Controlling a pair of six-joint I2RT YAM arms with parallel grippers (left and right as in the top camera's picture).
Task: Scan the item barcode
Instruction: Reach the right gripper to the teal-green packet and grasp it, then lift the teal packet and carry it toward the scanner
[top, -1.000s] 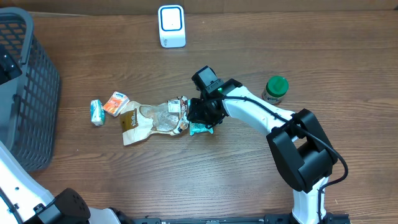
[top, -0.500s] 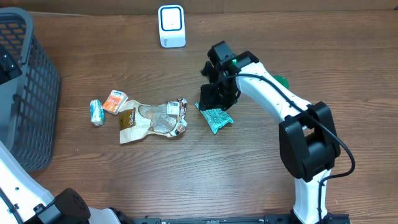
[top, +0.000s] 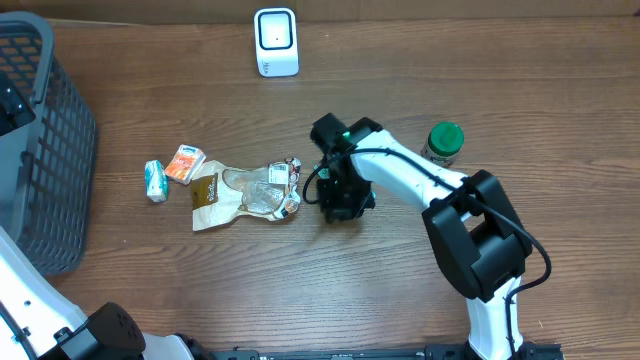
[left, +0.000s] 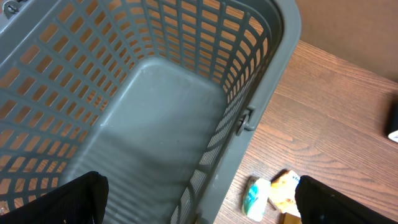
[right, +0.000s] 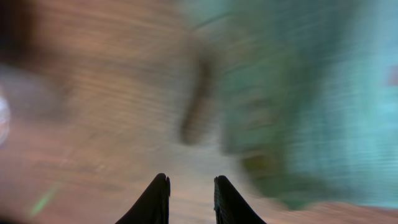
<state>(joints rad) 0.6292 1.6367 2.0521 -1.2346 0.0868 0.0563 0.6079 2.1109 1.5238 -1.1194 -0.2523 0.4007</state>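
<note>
Scanning is not yet done: my right gripper (right: 189, 198) hangs low, jaws narrowly parted and holding nothing. The green packet (right: 311, 93) lies on the table (top: 560, 90) just beside them, well apart from the scanner (top: 276, 42).

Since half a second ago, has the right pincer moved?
Yes. The right pincer has moved away from the white scanner, down the overhead view.

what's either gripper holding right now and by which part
Nothing seen: left gripper hangs open over the basket; teal packet lies beside the right gripper, not between its fingertips.
</note>
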